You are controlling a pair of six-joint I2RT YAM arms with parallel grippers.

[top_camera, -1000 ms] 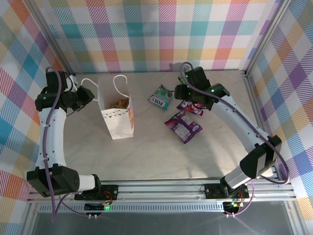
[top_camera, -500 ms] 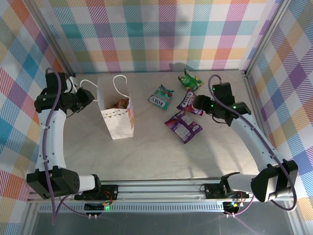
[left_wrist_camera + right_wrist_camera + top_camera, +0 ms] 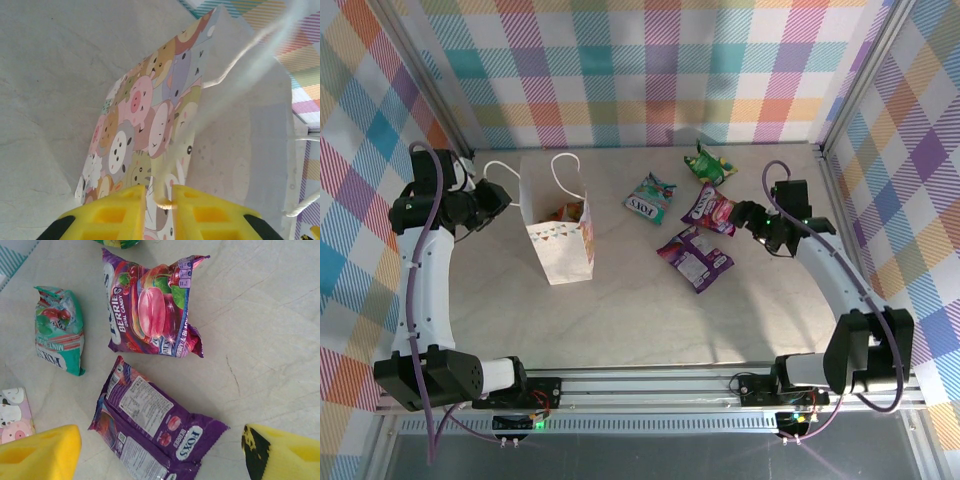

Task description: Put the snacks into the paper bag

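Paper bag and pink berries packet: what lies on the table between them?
In the top external view, one teal snack packet lies between the paper bag and the pink packet, apart from both; the rest of that stretch is bare table.

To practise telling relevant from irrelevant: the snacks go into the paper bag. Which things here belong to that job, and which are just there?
Belong to the job: paper bag; teal packet; green packet; pink berries packet; purple packet.

Just there: checked walls; metal rail.
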